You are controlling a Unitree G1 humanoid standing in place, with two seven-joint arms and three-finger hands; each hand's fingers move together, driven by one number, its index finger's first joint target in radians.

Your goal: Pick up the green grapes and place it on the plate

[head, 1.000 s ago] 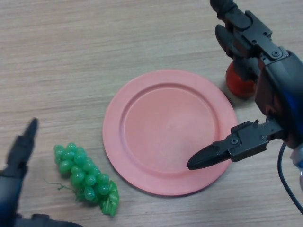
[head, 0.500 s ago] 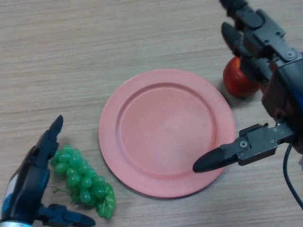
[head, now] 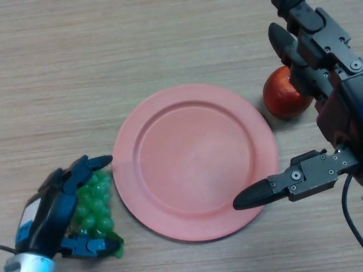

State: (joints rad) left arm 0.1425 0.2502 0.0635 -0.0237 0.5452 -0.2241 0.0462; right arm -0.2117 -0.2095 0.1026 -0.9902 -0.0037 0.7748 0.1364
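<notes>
The left hand [head: 54,212] lies over the grapes [head: 93,204] at the lower left of the tabletop [head: 85,68], fingers and thumb curled round the bunch and hiding much of it; the grapes sit just beside the plate [head: 195,161], not on it. The right hand [head: 317,85] hangs spread wide over the plate's right rim, partly cut off by the frame; its fingers hide part of the red fruit [head: 283,93] beyond the plate.

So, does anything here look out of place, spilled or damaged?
Nothing stands out. The pink plate lies flat and bare on the table. The left hand is curled over the green grapes beside the plate's left rim. The right hand hangs open over its right edge, partly covering a red fruit.
</notes>
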